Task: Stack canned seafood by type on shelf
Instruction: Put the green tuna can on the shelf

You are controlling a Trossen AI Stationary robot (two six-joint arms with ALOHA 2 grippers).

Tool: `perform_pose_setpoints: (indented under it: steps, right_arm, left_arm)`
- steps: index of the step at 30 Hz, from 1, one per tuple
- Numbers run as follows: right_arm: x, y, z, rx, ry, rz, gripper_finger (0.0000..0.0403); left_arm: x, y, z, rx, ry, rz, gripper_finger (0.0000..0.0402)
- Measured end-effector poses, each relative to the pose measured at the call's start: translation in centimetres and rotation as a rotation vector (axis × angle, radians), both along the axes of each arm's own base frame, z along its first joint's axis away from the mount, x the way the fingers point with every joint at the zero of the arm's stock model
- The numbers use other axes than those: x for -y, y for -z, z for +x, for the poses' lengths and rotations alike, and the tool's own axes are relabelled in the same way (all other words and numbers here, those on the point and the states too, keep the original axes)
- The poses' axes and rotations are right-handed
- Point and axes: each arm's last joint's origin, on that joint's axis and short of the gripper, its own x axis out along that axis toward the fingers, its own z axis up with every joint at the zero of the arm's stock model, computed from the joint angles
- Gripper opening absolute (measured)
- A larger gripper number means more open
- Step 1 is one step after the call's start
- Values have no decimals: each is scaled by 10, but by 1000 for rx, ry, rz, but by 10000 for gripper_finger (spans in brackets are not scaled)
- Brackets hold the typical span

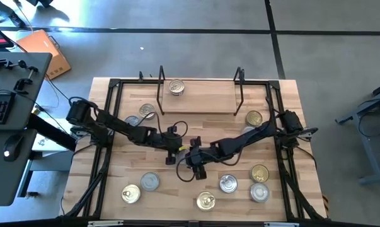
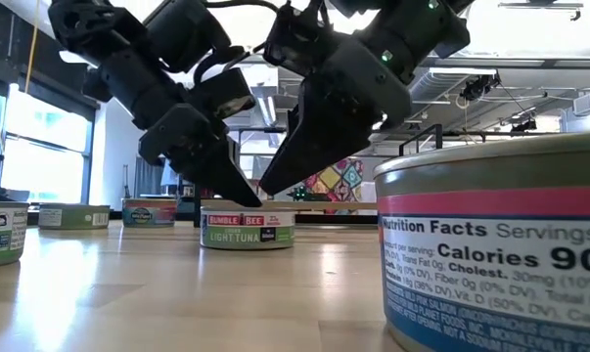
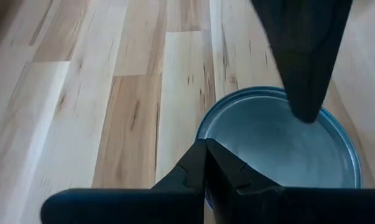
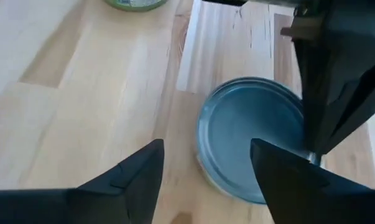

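Two dark, jointed arms with black tapering fingers

The left arm [image 1: 114, 126] and right arm [image 1: 253, 135] are black almost throughout, built of blocky, angular segments with thin black cables looping alongside. The left gripper [image 3: 206, 163] ends in matte wedge-shaped fingers, as does the right gripper [image 4: 206, 168], its fingers [image 4: 137, 171] broad and pointed. A small green light shows on one wrist housing in the low view.

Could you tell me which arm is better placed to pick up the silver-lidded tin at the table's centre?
Probably the right. The right gripper has open jaws just short of the short round silver-lidded tin. The left gripper is shut, its tips over the rim.
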Motion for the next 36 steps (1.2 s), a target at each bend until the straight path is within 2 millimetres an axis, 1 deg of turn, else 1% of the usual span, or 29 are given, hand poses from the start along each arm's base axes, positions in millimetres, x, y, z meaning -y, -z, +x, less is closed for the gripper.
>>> perform_pose_setpoints:
  steps: [2, 5, 9, 14, 20, 23, 29, 36]
  right_arm:
    - [-1, 1, 0, 9, -37, -53, 240]
    - [-6, 9, 0, 0, -111, -151, 241]
    - [-12, 17, -1, -12, -157, -262, 241]
    - [-12, 17, -1, -10, -166, -293, 246]
    - [-12, 18, 0, -12, -215, -339, 285]
    - [-11, 19, 0, -16, -214, -372, 296]
    - [-10, 18, 0, -14, -245, -455, 298]
    - [-10, 18, 0, -19, -258, -468, 299]
  left_arm:
    - [0, 1, 0, -3, 0, 0, 0]
    - [-1, 1, 0, -6, -2, 7, 0]
    - [-4, 2, 0, -13, -10, 6, 0]
    - [-10, 9, -6, -7, -33, -4, 0]
    - [-16, 15, -12, 16, -45, -51, 0]
    - [-16, 15, -12, 16, -44, -51, 0]
    - [-18, 19, -11, 7, -50, -53, 0]
    - [-18, 26, -6, 28, -59, -59, 0]
